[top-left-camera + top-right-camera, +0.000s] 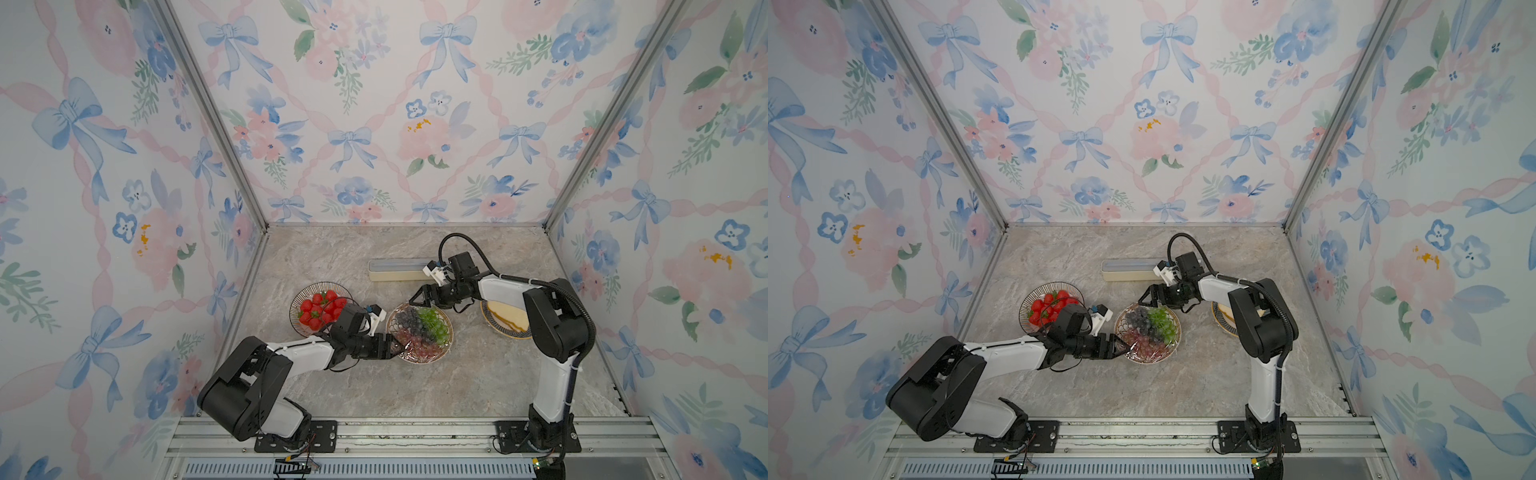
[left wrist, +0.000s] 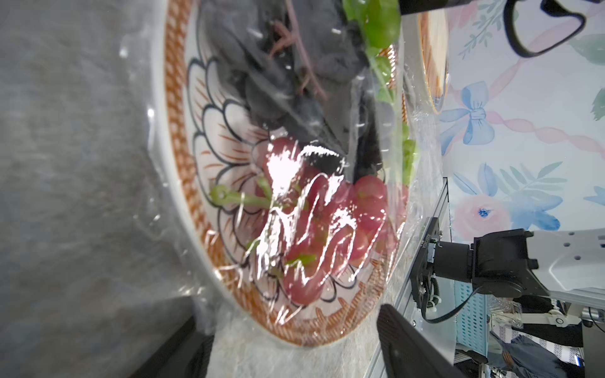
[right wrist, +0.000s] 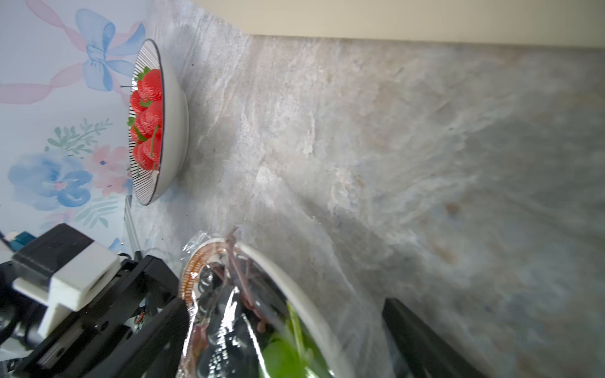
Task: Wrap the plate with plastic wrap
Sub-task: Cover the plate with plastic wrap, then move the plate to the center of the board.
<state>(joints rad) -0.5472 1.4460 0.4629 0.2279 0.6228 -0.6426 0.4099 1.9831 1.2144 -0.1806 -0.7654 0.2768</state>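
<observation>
Left wrist view: the left jaws stand apart, with a section of the rim of the plate [image 2: 173,137] in the gap between the fingers [image 2: 412,343]. Neither finger is seen clamping anything. The plastic wrap [image 2: 294,209] lies over the plate directly ahead of these jaws. It is clear and glossy, creased over the grapes [image 2: 366,209], and it spills past the rim onto the surface [image 2: 65,163].

Right wrist view: the right jaws are likewise apart, with another section of the plate's rim and the loose edge of the film between the two fingers. Contact with the film cannot be confirmed.

In both top views the plate sits between the two sets of jaws. The left jaws, on the left arm [image 1: 299,351], meet its near-left edge. The right jaws, on the right arm [image 1: 498,289], reach its far edge. Dark, green and red grapes fill the plate under the film.

The cream box [image 1: 395,270] with a grey lid lies just beyond the right jaws, apart from the plate. A striped bowl [image 1: 320,284] of strawberries [image 1: 318,309] sits beside the wrist behind the left jaws. A second plate [image 1: 487,321] lies behind the right jaws, partly hidden by the arm.
</observation>
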